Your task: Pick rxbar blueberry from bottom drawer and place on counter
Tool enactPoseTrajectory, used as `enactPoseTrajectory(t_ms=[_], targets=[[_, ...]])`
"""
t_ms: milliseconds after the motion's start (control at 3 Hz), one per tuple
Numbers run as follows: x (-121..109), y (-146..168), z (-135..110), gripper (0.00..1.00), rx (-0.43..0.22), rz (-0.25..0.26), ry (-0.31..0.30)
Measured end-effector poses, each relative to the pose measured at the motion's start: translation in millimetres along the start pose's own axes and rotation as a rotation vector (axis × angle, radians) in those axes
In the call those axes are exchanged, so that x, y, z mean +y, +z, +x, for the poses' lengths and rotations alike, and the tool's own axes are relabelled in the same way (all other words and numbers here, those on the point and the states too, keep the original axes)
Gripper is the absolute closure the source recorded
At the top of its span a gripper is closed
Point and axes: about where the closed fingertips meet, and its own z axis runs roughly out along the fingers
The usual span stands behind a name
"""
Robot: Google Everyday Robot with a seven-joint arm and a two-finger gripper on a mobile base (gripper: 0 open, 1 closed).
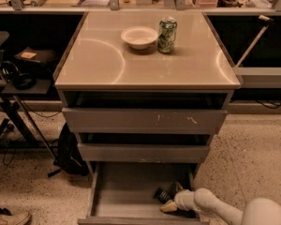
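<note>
One small, flat, dark snack-bar wrapper, the rxbar blueberry [161,194], lies on the floor of the grey-brown bottom drawer [126,191]. The drawer is pulled open, and the bar sits toward its right side near the front. The two plain-fronted drawers above, the middle drawer [143,153] and the top drawer [143,121], stick out less and overhang the back of the open one. The rest of the drawer floor around the bar is bare.

The robot's gripper [171,198], on a rounded white arm [210,205], reaches in from the lower right and sits right against the bar, just to its right. The claw stands open, but whether it has hold of the bar cannot be told.

Above, the glossy beige counter [107,64] carries a shallow white bowl [139,36] and a green patterned can [167,34], standing upright just beside each other near the back edge.

A black bag [68,149] leans against the cabinet's left side on the speckled floor [253,149]. Further left, dark headphones [18,78] rest on a low shelf.
</note>
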Motion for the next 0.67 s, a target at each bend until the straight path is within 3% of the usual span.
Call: enactPoseTrajectory(t_ms=[667], targets=[[0.7,-10.4,-9.6,0.88,0.0,0.0,0.0]])
